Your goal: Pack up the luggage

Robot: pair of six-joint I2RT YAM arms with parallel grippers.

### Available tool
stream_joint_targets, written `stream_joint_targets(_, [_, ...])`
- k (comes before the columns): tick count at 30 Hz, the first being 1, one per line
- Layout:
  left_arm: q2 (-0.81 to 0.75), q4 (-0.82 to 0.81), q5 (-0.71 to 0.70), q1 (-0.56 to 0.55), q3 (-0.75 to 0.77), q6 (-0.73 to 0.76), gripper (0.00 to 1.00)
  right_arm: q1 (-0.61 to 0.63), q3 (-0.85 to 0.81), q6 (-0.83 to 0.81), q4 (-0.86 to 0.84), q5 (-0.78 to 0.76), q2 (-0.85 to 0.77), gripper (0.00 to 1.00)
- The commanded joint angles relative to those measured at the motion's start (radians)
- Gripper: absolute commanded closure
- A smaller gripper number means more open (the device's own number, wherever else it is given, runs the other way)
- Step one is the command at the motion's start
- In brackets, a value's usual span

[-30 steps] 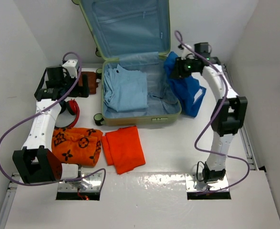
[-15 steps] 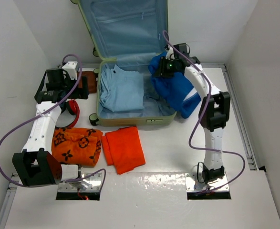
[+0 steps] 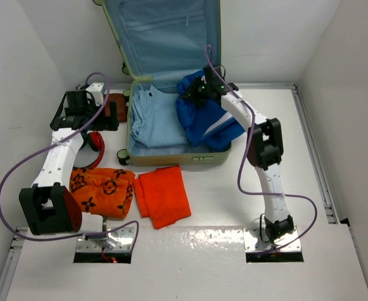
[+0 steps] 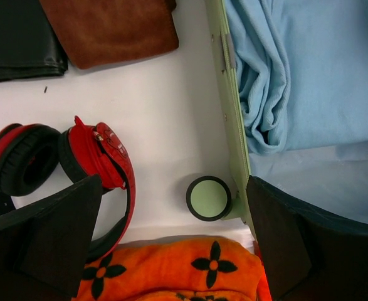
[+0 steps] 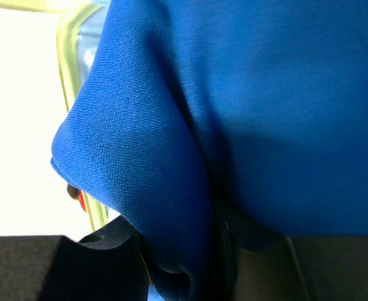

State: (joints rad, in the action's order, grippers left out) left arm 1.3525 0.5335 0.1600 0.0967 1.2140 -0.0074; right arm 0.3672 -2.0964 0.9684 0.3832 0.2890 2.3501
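Note:
The luggage (image 3: 177, 157) lies open, pale green with a light blue lining, its lid upright at the back. A folded light blue garment (image 3: 158, 119) fills its left half. My right gripper (image 3: 196, 88) is shut on a bright blue garment (image 3: 204, 119) that drapes over the right half of the luggage. In the right wrist view the blue garment (image 5: 234, 94) fills the frame, pinched in the right gripper (image 5: 190, 263), with the luggage rim (image 5: 68, 63) at the left. My left gripper (image 4: 171, 251) stands open and holds nothing, above a luggage wheel (image 4: 209, 197), left of the luggage rim (image 4: 224, 94).
Red headphones (image 3: 96, 141) and a brown cloth (image 3: 116, 106) lie left of the luggage. In front of it are an orange patterned towel (image 3: 99, 188) and a plain orange cloth (image 3: 163, 193). A black item (image 4: 17, 37) lies beside the brown cloth. White walls close in both sides.
My right arm has swung left, carrying the blue garment from outside the luggage's right wall to over its right half. The luggage has shifted slightly left. The left arm has barely moved.

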Motion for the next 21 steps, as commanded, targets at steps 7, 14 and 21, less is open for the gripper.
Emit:
stream_joint_targets(7, [0.028,-0.033,-0.010,-0.011,0.012,-0.017,0.00,0.059,-0.071,0.368,-0.101,-0.203,0.103,1.00])
stream_joint_targets(14, [0.028,-0.033,-0.020,-0.011,0.021,-0.035,0.00,0.052,-0.069,0.529,-0.145,-0.267,0.133,1.00])
stream_joint_targets(21, [0.028,-0.033,-0.011,-0.011,0.030,-0.045,0.00,0.065,-0.160,0.592,-0.228,-0.355,0.153,0.94])
